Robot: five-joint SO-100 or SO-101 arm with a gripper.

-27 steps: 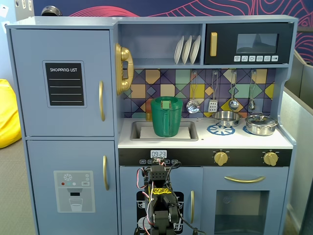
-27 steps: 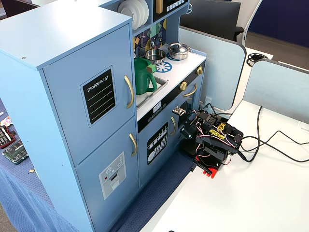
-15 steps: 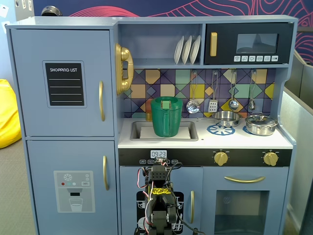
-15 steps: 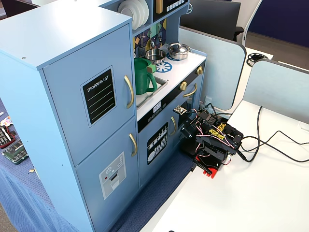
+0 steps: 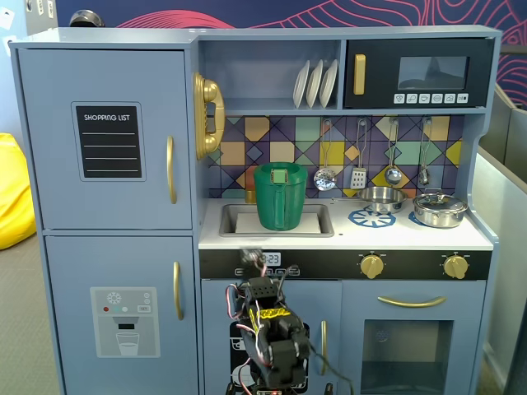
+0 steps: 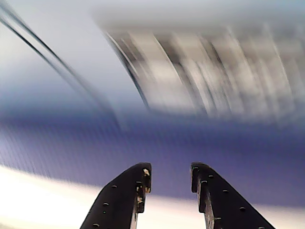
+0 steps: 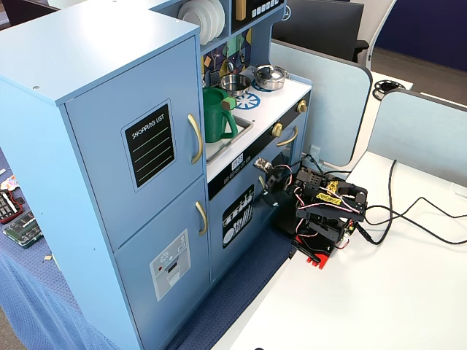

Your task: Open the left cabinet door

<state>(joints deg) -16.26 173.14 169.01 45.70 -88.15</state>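
Note:
The left cabinet door (image 5: 107,140) is blue-grey with a black "SHOPPING LIST" panel and a vertical gold bar handle (image 5: 170,169). It is shut, and it also shows in the other fixed view (image 7: 139,164), with its handle (image 7: 195,138). My gripper (image 5: 251,260) is low in front of the black control strip under the sink, right of and below that handle, and touches nothing (image 7: 261,168). In the blurred wrist view my gripper (image 6: 170,172) has its jaws apart with nothing between them; the door is not recognisable there.
Below is the dispenser door (image 5: 123,317). A green pitcher (image 5: 281,196) stands in the sink. A small door with a dish-rack picture (image 7: 237,216) is behind the arm. The arm base (image 7: 321,233) and cables (image 7: 408,219) lie on the white table.

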